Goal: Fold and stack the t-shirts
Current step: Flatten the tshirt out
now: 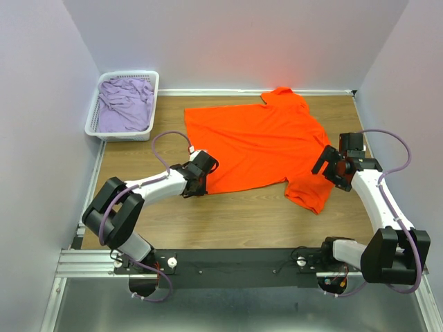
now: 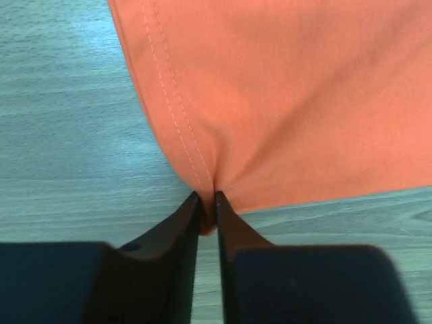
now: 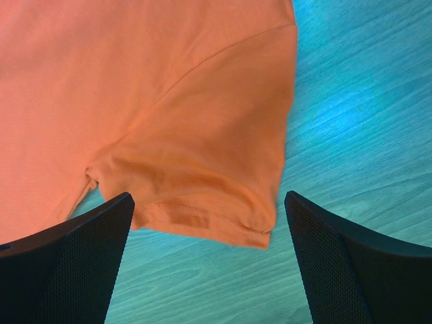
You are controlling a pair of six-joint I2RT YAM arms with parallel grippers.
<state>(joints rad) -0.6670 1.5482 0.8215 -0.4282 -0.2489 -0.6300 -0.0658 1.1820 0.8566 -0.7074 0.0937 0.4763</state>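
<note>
The orange t-shirt [image 1: 256,142] lies spread flat on the wooden table. My left gripper [image 1: 201,181] is shut on its near left hem corner [image 2: 208,202], with the cloth pinched between the two black fingertips. My right gripper [image 1: 331,169] is open and empty, hovering above the near right sleeve [image 3: 202,162], with the sleeve's hem between the spread fingers [image 3: 81,256]. The pale lilac t-shirt [image 1: 126,104] lies crumpled in the white basket at the back left.
The white lattice basket [image 1: 92,124] stands at the back left corner against the wall. Walls close in the table on the left, back and right. Bare wood [image 1: 228,221] runs between the shirt and the arm bases.
</note>
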